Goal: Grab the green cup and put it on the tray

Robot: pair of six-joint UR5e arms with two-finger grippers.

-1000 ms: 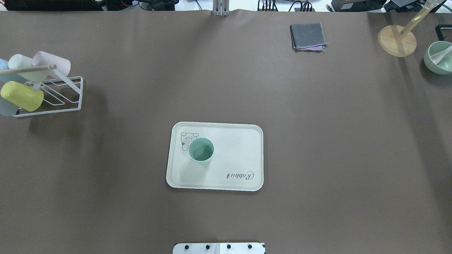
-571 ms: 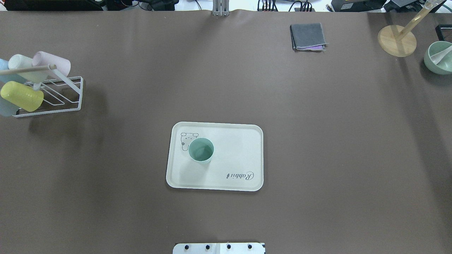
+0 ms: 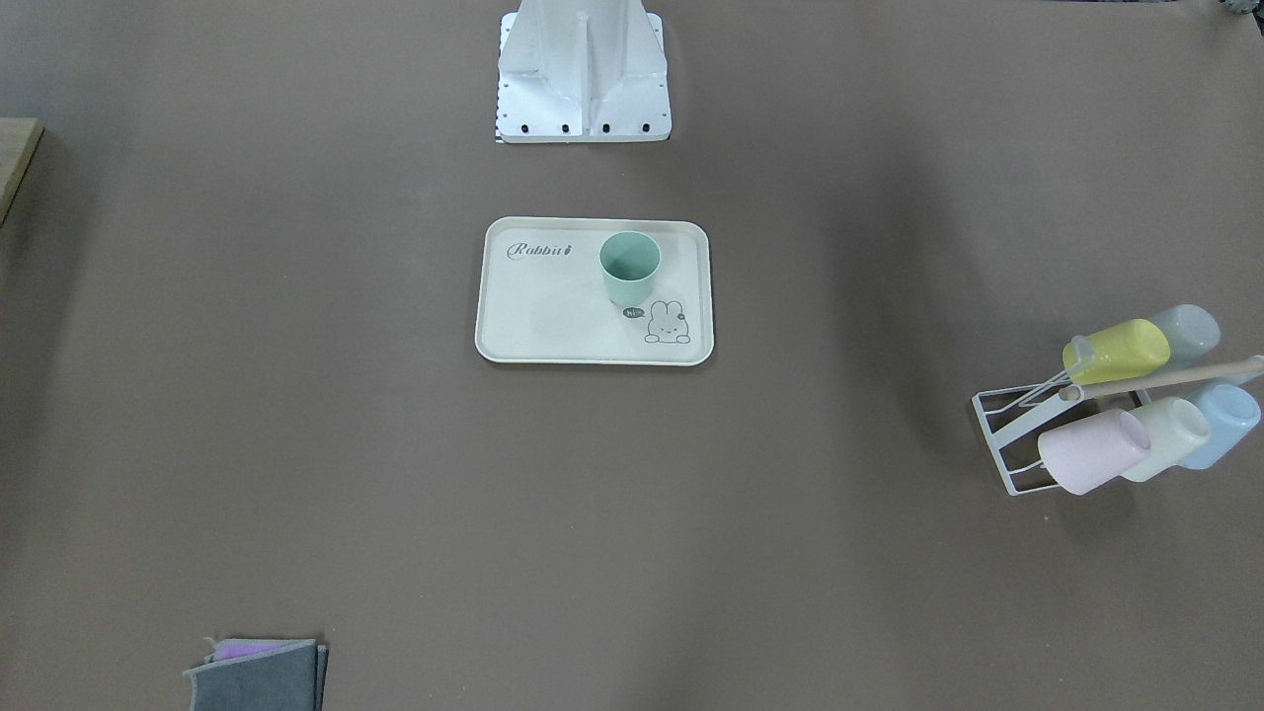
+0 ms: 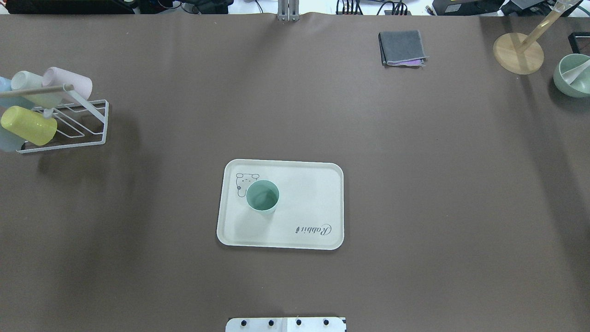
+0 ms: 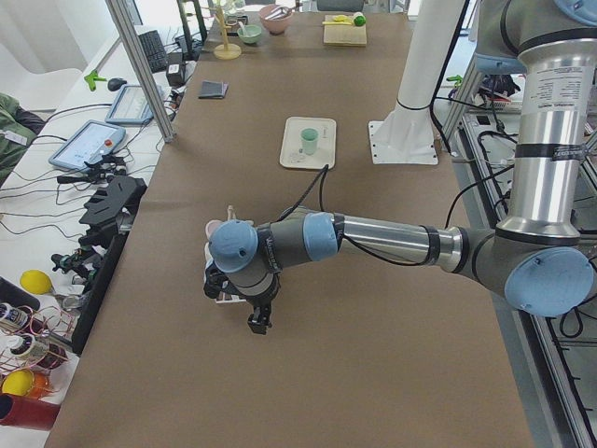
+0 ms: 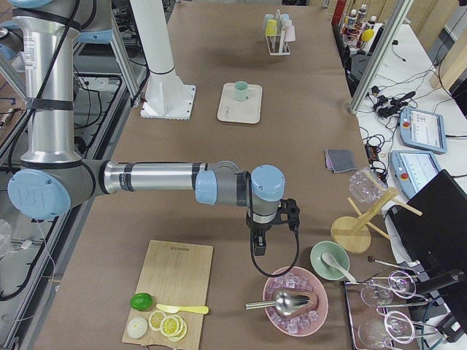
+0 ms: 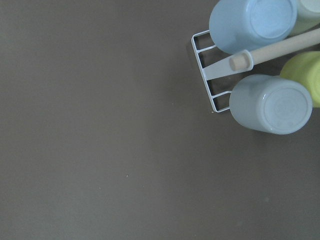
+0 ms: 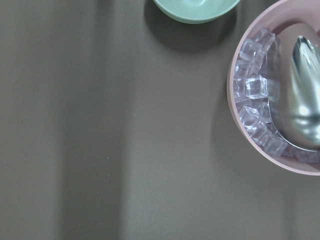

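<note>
The green cup (image 4: 262, 196) stands upright on the left part of the cream tray (image 4: 304, 203), next to the bunny drawing; it also shows in the front-facing view (image 3: 628, 267) on the tray (image 3: 543, 306). No gripper is near it. My left gripper (image 5: 258, 322) hangs over the table by the cup rack, far from the tray. My right gripper (image 6: 260, 248) hangs near the bowls at the other end. Both show only in the side views, so I cannot tell whether they are open or shut.
A white wire rack (image 4: 69, 124) with several pastel cups stands at the far left. A folded grey cloth (image 4: 402, 47), a wooden stand (image 4: 518, 53) and a green bowl (image 4: 574, 76) are at the back right. A pink bowl of ice (image 8: 260, 110) lies under the right wrist.
</note>
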